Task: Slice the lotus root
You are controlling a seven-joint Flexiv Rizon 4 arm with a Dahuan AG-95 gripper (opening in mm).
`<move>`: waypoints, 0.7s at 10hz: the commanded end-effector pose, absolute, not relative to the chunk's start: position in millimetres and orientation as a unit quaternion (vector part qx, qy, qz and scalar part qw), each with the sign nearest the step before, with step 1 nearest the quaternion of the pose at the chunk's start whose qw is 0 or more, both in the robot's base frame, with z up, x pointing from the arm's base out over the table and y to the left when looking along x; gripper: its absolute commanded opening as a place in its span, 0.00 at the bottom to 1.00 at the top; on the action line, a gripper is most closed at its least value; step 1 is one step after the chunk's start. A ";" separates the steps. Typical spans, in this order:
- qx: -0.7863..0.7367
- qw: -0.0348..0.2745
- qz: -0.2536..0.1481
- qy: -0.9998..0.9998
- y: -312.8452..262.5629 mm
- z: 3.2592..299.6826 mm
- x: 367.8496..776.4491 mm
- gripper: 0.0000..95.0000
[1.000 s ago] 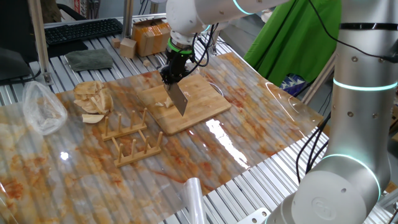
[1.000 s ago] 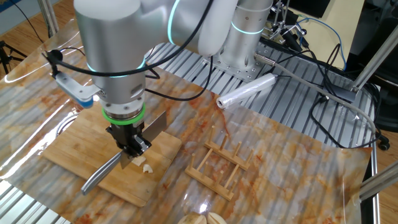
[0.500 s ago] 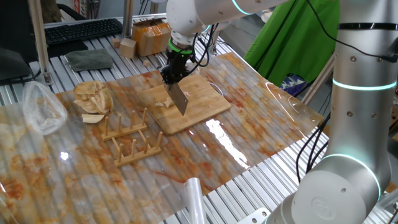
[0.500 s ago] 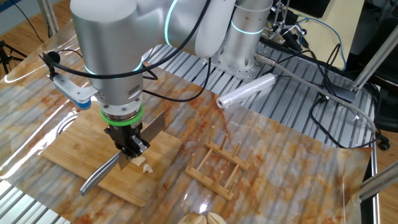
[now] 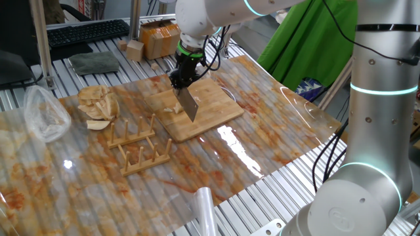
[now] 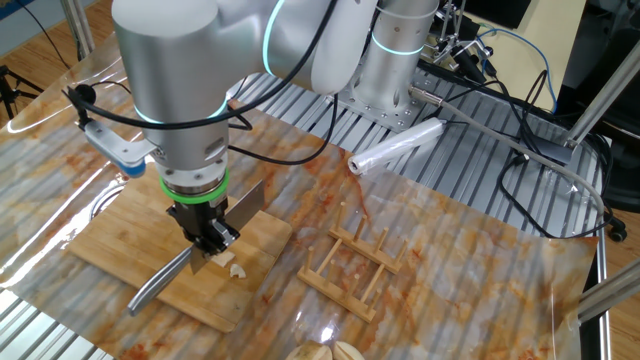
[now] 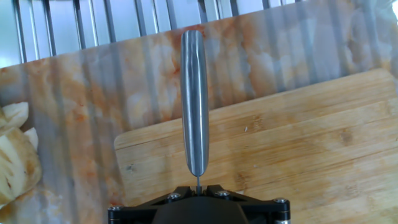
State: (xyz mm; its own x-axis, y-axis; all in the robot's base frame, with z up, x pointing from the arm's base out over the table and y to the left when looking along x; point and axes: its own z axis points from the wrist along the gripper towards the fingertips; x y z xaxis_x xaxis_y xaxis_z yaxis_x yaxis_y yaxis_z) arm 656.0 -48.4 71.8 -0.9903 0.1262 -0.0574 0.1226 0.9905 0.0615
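Note:
Over the bamboo board [image 5: 220, 103] my gripper [image 5: 182, 78] is shut on a knife [image 5: 189, 105], whose blade hangs edge-down close to the wood. Small pale bits of lotus root [image 5: 173, 109] lie on the board just left of the blade. In the other fixed view the gripper [image 6: 211, 241] stands right above the lotus root bits [image 6: 231, 264], and the knife's steel handle [image 6: 162, 282] sticks out toward the board's near edge [image 6: 105, 238]. From the hand view I see only the handle [image 7: 194, 106] running away from the gripper [image 7: 198, 185] across the board [image 7: 305, 149]; the lotus root is hidden there.
A heap of tan curved slices [image 5: 97, 105] lies left of the board, also at the hand view's left edge [image 7: 13, 158]. A wooden rack [image 5: 135, 147] stands in front of the board. A plastic bag [image 5: 44, 115], a film roll [image 6: 396, 148] and a wooden cube [image 5: 135, 48] sit farther off.

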 end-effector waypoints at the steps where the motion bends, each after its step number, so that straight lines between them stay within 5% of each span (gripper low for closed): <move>1: 0.062 0.030 0.030 0.997 -47.8 70.9 655.0 0.00; 7: 0.054 0.034 0.027 0.998 -45.3 67.4 653.1 0.00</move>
State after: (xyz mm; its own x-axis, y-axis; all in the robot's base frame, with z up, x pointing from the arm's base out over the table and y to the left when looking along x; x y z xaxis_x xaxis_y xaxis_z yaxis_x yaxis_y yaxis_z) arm 653.3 -45.0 67.4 -0.9920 0.1091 -0.0633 0.1055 0.9927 0.0576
